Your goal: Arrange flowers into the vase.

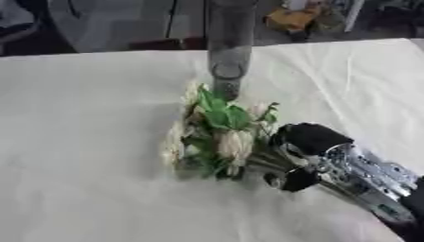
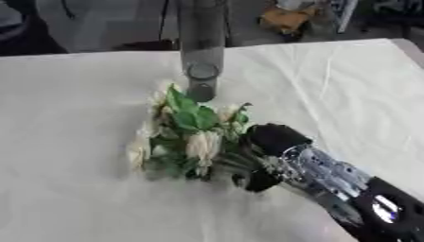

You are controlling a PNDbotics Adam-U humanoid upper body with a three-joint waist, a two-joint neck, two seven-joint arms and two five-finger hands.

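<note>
A bunch of pale cream flowers with green leaves [image 1: 217, 134] lies on the white tablecloth [image 1: 91, 142], just in front of a tall clear glass vase [image 1: 228, 47] standing at the table's far middle. My right hand [image 1: 302, 156] comes in from the lower right and sits against the right side of the bunch, at its stem end. Its fingers are curled towards the stems, which show between the flower heads and the hand. The flower heads point left and towards the vase. My left hand shows in neither view.
The table's far edge runs behind the vase, with dark floor and an orange object [image 1: 291, 18] beyond it. Folds run across the cloth at the right [image 1: 348, 80].
</note>
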